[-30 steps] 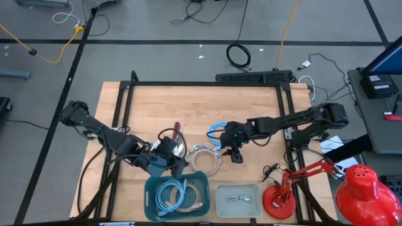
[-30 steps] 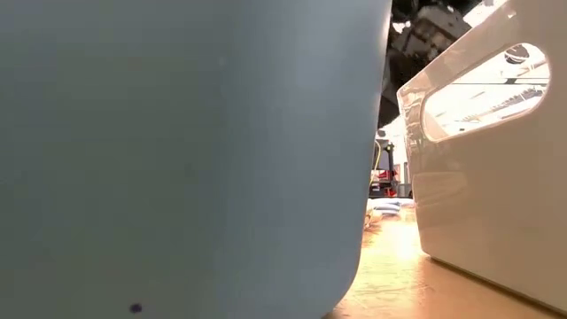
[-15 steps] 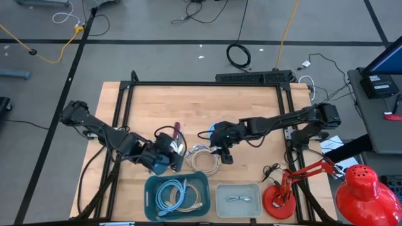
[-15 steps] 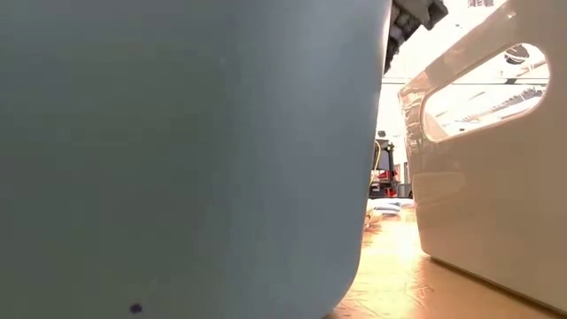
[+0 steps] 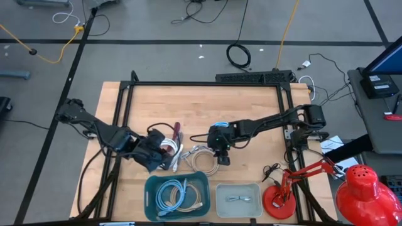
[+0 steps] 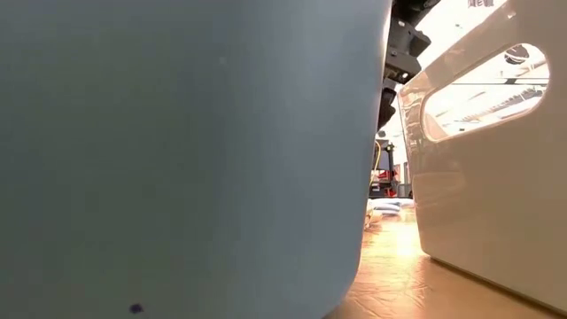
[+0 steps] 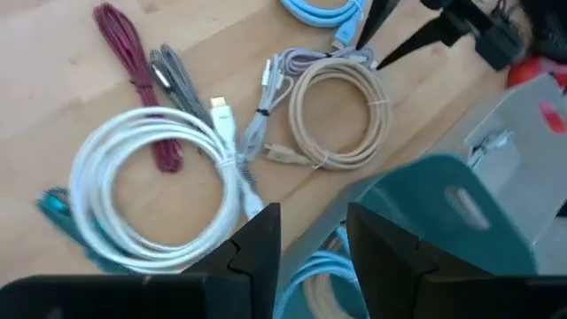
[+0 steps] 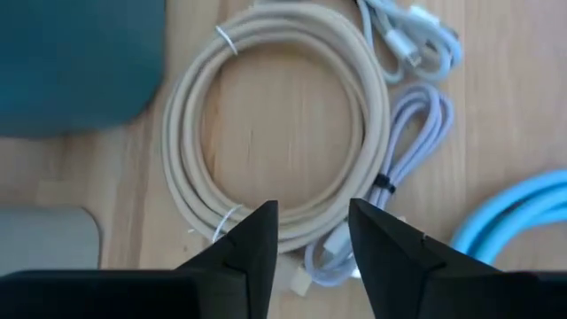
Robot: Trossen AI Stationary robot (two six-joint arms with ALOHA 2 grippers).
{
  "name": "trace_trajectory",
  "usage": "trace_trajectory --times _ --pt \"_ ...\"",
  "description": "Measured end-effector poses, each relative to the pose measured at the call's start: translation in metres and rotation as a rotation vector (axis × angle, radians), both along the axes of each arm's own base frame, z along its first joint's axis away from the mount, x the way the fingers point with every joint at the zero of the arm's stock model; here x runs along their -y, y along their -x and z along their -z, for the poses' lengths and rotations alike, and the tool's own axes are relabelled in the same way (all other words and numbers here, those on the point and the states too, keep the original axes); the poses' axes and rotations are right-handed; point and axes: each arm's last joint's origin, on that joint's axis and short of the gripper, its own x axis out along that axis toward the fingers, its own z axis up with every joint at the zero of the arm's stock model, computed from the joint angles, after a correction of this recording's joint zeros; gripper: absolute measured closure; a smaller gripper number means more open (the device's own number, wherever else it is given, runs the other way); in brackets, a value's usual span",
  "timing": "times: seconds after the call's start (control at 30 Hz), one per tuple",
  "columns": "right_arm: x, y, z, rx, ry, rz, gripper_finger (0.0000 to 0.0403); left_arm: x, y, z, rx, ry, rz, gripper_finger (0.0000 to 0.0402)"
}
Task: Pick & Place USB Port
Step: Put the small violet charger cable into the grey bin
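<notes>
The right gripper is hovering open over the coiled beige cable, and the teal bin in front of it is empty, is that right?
Not quite. The teal bin is not empty: the high view shows coiled light blue cables inside it. The right gripper does hover open over the beige cable.

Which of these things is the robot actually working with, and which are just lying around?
Part of the job:
beige cable
white cable
lilac cable
blue cable
teal bin
grey bin
left gripper
right gripper

Just lying about:
red lamp
power strip
</notes>
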Motion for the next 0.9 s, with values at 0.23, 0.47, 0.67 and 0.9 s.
trace_trajectory --times 0.23,0.47,0.67,0.9 --pt "-0.002 0.003 0.002 -0.041 -0.014 0.033 0.0285 0.000 0.001 0.001 -0.026 -0.022 0.040 0.0270" --pt "0.000 0.008 0.006 -0.083 0.075 0.029 0.0300 0.001 0.003 0.001 -0.033 -0.009 0.043 0.0270" --pt "0.001 0.009 0.007 -0.096 0.103 0.044 0.0301 0.003 0.003 0.001 -0.032 -0.013 0.047 0.0270" --pt "0.001 0.015 0.018 -0.112 0.077 0.085 0.0302 0.006 0.005 0.001 -0.025 -0.009 0.054 0.0270"
